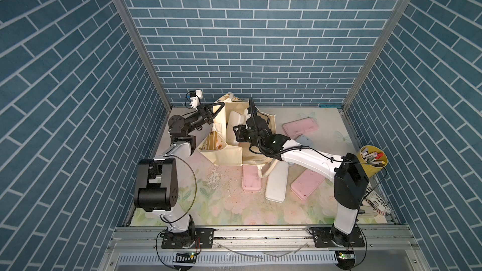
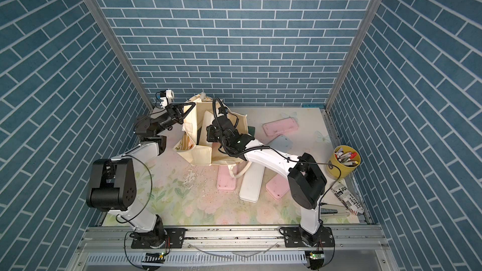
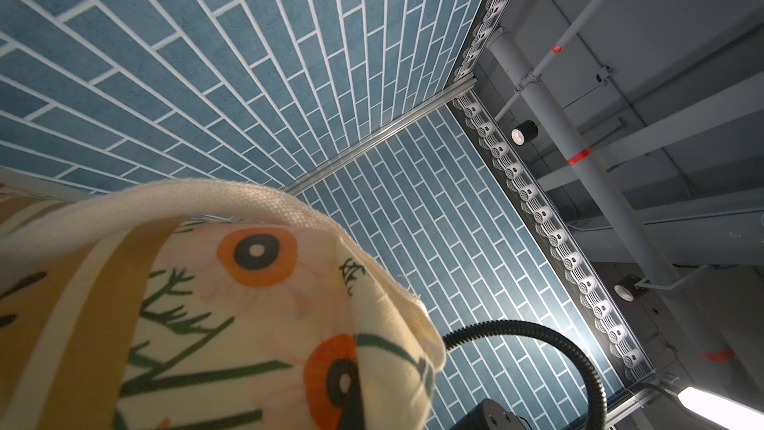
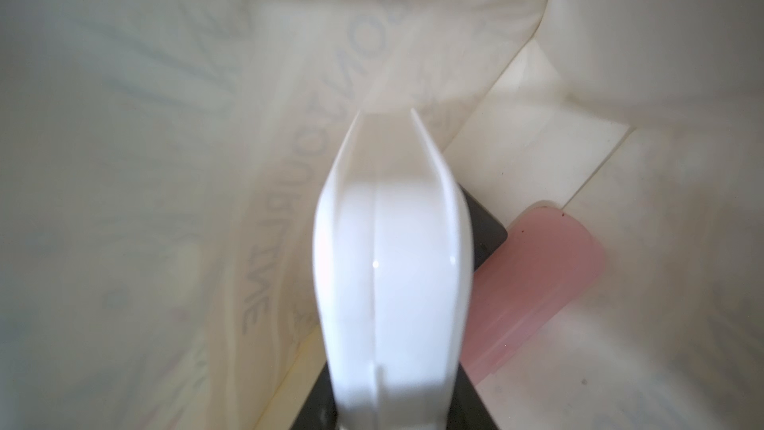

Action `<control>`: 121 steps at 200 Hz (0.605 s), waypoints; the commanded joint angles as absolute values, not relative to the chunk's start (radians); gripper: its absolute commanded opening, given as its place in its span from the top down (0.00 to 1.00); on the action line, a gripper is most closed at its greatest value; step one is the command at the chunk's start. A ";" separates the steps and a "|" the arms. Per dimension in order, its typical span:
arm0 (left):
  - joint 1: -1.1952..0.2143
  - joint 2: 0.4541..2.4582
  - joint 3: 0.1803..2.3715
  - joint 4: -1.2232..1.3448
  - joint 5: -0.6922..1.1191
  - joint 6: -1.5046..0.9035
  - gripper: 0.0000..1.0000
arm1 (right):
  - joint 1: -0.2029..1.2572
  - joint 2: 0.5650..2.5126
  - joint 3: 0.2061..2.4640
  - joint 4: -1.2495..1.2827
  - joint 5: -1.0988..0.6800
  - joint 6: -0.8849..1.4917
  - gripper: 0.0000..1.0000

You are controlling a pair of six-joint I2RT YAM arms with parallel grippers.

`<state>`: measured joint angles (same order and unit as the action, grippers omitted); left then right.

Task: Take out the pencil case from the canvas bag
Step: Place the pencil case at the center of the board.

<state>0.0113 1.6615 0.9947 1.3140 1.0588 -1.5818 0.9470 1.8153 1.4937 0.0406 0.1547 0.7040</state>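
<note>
1. The cream, flower-printed bag (image 1: 227, 153) is standing open at the table's (image 1: 229, 209) far left.
2. The left gripper (image 1: 221, 105) is pinching its top edge, fully closed.
3. The right gripper (image 1: 239, 134) is clamping a glossy white case (image 4: 388, 266) inside, beside a pink case (image 4: 545, 275).

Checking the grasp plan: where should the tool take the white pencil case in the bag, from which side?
Pinch the white pencil case at its near end, across its thickness, through the mouth of the canvas bag: it stands on edge, seam facing the opening.
</note>
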 commanded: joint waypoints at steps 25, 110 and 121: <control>0.028 1.639 1.023 1.391 1.035 -1.580 0.96 | 0.946 1.674 1.370 0.262 0.224 0.631 0.94; 0.056 1.626 1.024 1.397 1.037 -1.585 0.96 | 0.942 1.525 1.193 0.487 0.265 0.588 1.00; 0.060 1.622 1.023 1.397 1.036 -1.583 0.96 | 0.941 1.508 1.164 0.534 0.264 0.589 1.00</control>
